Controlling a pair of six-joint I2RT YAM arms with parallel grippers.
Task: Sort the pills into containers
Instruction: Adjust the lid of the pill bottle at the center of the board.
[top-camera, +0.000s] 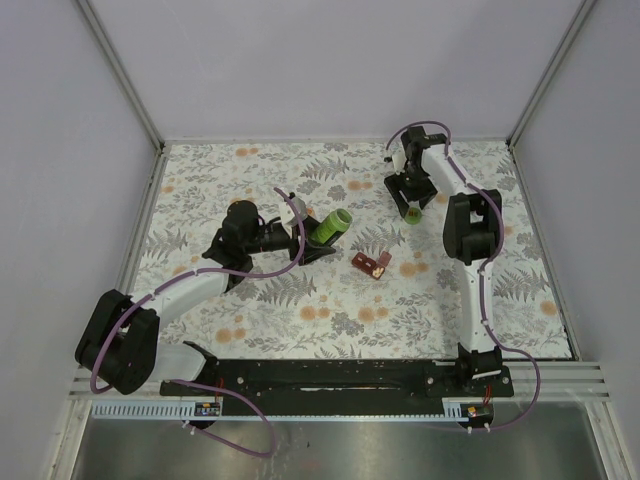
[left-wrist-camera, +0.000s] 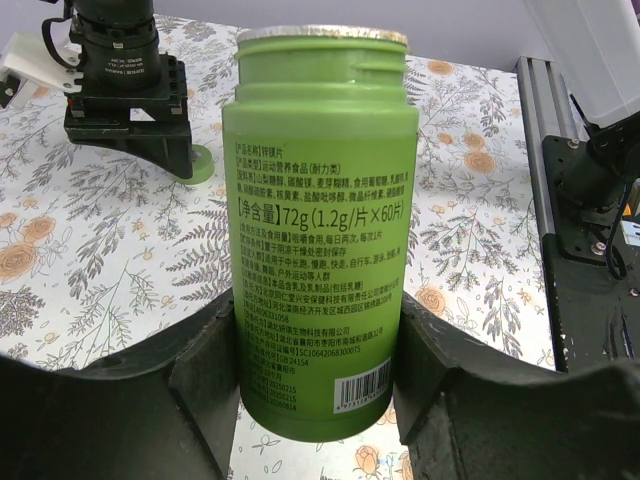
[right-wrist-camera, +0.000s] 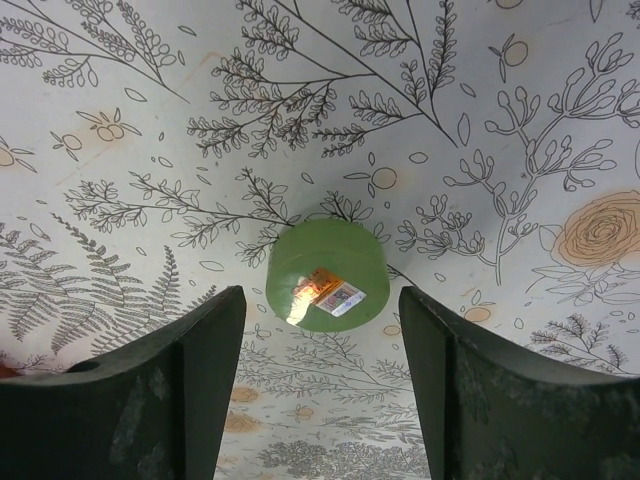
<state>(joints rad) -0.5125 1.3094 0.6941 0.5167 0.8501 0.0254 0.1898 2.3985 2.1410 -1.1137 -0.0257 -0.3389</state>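
**A:** Start at the left. What has that arm got?

**B:** The left gripper (left-wrist-camera: 320, 345) is clamped on the green bottle (left-wrist-camera: 320, 220), one finger on each side of its lower body. The neck is bare, its threads show, and there is a silvery rim at the mouth.

**A:** How does it sit from above?

**B:** It is tilted in the jaws near the middle of the floral cloth (top-camera: 300, 300). The mouth points to about 2 o'clock.

**A:** What comes next, moving right?

**B:** The dark-red pill box (top-camera: 371, 263). It lies on the cloth between 4 and 5 o'clock from the bottle, clear of it and of both arms. One compartment shows something pale, too small in the overhead view to tell what it is.

**A:** And the right side?

**B:** A green cap (right-wrist-camera: 327, 275) lies flat on the cloth, at about 1 o'clock from the pill box, with a small sticker on its top. The right gripper (right-wrist-camera: 321, 292) hangs over it with its jaws apart. The cap sits between the fingers, cloth shows on either side, and neither finger touches it.
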